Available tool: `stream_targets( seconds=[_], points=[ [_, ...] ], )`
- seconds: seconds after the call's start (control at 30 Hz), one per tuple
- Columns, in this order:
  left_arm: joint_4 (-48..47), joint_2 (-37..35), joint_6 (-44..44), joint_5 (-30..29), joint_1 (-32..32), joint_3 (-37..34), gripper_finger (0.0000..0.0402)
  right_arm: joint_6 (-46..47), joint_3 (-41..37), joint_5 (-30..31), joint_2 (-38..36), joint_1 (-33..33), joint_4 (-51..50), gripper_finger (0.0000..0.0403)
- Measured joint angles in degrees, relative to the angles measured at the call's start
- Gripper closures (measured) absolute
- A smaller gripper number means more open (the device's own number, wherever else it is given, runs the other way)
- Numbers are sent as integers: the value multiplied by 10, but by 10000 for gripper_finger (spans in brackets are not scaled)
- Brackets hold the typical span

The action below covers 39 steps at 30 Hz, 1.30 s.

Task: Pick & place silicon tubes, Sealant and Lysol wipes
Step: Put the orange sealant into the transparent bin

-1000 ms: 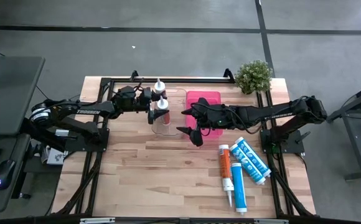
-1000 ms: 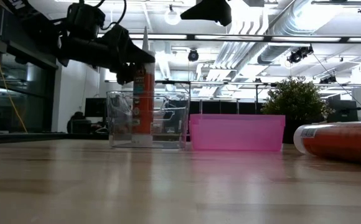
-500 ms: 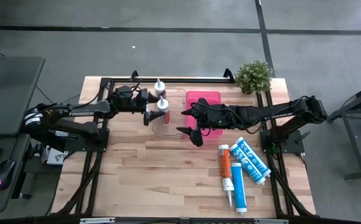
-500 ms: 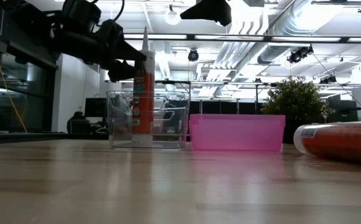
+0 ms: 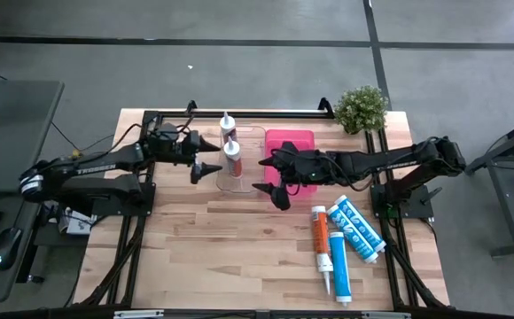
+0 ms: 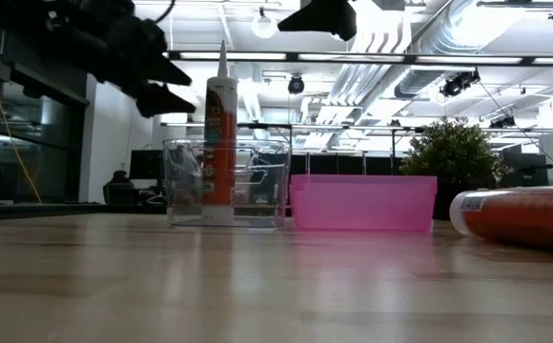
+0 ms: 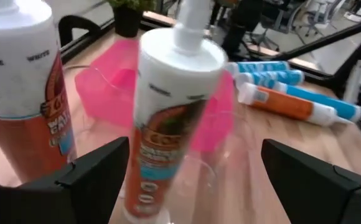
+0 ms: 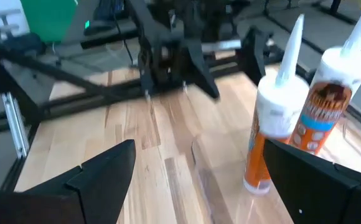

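Observation:
Two white-and-orange sealant tubes (image 5: 232, 158) (image 5: 228, 128) stand nozzle up in a clear container (image 5: 239, 182) at the table's far middle; the nearer one (image 7: 168, 124) leans slightly. Beside it on the right is a pink bin (image 5: 290, 142). My left gripper (image 5: 211, 158) is open just left of the container, level with the tubes' tops (image 6: 162, 86), touching nothing. My right gripper (image 5: 264, 175) hangs open above the gap between container and bin. An orange tube (image 5: 319, 232) and three blue silicon tubes (image 5: 354, 230) lie at the near right. The Lysol wipes are out of view.
A potted plant (image 5: 361, 108) stands at the far right corner. The black frame rails (image 5: 239, 113) run along the table's far edge and sides. Bare wood lies in the near middle and near left (image 5: 204, 257).
My left gripper has drawn back from around the nearer sealant tube toward the table's left edge, tipping up toward level, its fingers as wide apart as before. The tube stays standing in the clear container.

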Motion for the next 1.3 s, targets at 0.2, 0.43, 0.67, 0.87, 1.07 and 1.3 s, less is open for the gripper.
stream_targets(
  seconds=[0.2,0.43,0.67,0.87,1.07,1.3],
  points=[
    [-90,-91,-23,10,0,0,44,34,0,-38,0,4,-76,55],
    [-145,-190,-89,28,0,0,50,44,0,-125,0,19,-168,55],
    [-152,-226,-145,45,0,0,103,-1,16,-163,0,60,-358,55],
    [-150,-229,-189,79,0,0,153,22,56,-165,-1,97,-584,55],
    [-125,-229,-230,101,-1,0,196,288,64,-249,-1,111,-603,55],
    [-98,-229,-257,75,-69,0,247,482,64,-167,0,168,-604,55]
  ],
)
